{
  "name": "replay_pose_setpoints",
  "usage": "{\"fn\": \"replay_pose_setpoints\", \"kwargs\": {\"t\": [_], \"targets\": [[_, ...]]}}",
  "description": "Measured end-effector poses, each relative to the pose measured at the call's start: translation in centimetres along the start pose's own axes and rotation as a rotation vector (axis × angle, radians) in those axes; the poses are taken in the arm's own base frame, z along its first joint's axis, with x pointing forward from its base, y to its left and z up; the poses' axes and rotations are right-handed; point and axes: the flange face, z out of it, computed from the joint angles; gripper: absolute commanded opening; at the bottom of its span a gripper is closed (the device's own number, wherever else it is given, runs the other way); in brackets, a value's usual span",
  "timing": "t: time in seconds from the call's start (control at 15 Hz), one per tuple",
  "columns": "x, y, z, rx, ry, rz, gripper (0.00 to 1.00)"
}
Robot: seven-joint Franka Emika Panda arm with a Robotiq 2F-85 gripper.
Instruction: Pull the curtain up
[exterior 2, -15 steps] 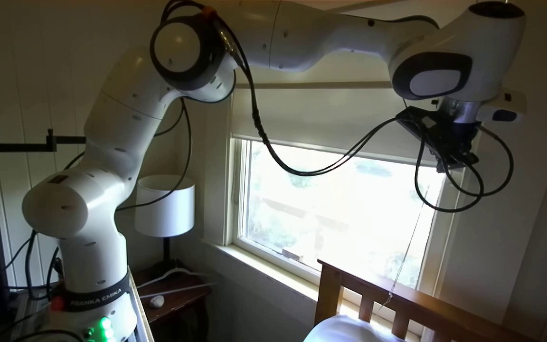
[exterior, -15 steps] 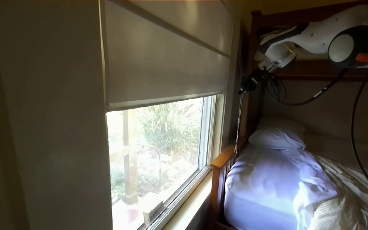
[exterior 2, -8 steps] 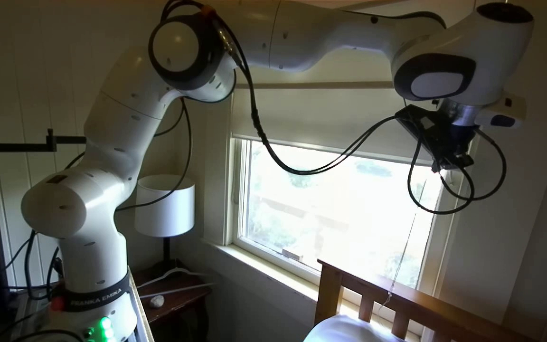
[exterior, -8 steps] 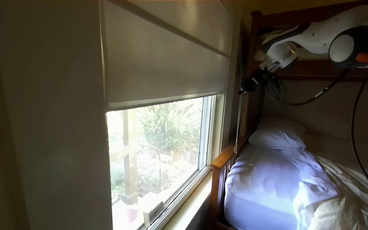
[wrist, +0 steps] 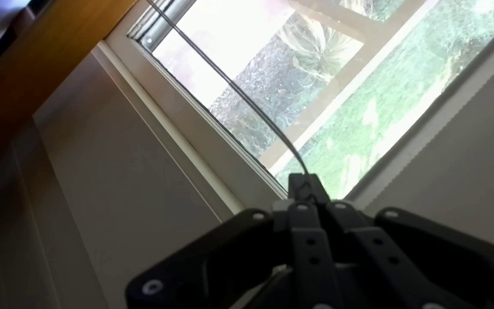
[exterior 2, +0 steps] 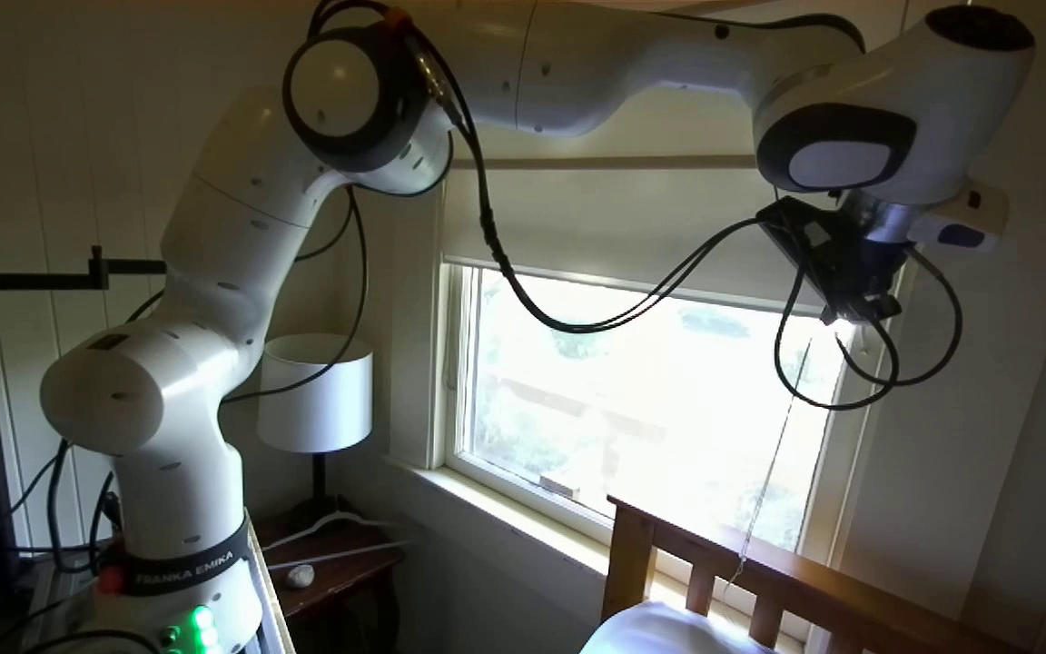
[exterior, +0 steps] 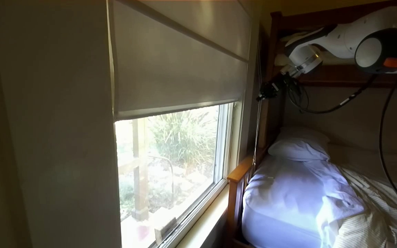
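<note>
My gripper (wrist: 309, 183) is pinched together, and a thin cord (wrist: 247, 98) sits between its two fingertips (the cord looks like two strings side by side). Below my gripper, in both exterior views, the cord hangs down toward the wooden bed rail (exterior: 241, 169). The curtain (exterior: 181, 69) is near my gripper but apart from it, hanging over the top part of the window (exterior 2: 632, 400), and its bottom edge looks about as high as my fingertips. In the wrist view the curtain is to the right of them. The white pillow (exterior: 298, 148) lies well below my gripper, and the lamp (exterior 2: 316, 413) stands well apart from it.
</note>
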Motion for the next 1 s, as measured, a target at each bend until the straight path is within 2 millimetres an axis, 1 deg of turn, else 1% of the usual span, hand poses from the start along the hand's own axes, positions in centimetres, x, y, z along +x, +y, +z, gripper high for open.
{"fn": "replay_pose_setpoints", "kwargs": {"t": [0.07,0.13,0.27,0.47,0.67,1.0], "targets": [[0.1,-0.2,-0.1,0.003,0.000,0.005,0.00],[0.0,0.0,0.3,0.024,-0.013,0.027,0.00],[0.2,0.9,1.5,0.114,-0.016,0.080,0.00],[1.1,2.9,3.0,0.233,0.010,0.182,0.00],[1.8,3.8,3.6,0.282,0.022,0.279,0.00],[1.9,4.1,4.0,0.301,0.014,0.380,0.00]]}}
